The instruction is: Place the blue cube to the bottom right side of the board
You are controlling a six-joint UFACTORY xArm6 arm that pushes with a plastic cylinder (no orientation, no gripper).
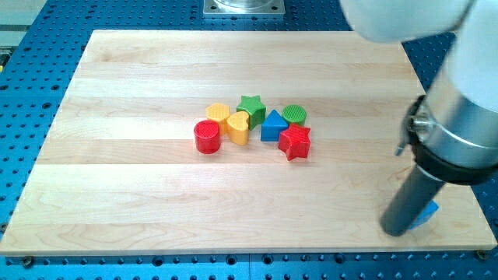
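The blue cube (427,211) lies near the board's bottom right corner, mostly hidden behind my rod; only a small blue corner shows. My tip (398,230) rests on the board just left of and touching the cube. The arm's grey and white body fills the view's right side above it.
A cluster sits mid-board: red cylinder (207,136), yellow hexagon (219,115), yellow heart (238,127), green star (251,107), blue triangle (273,124), green cylinder (295,115), red star (295,142). The wooden board (140,202) lies on a blue perforated table (31,85).
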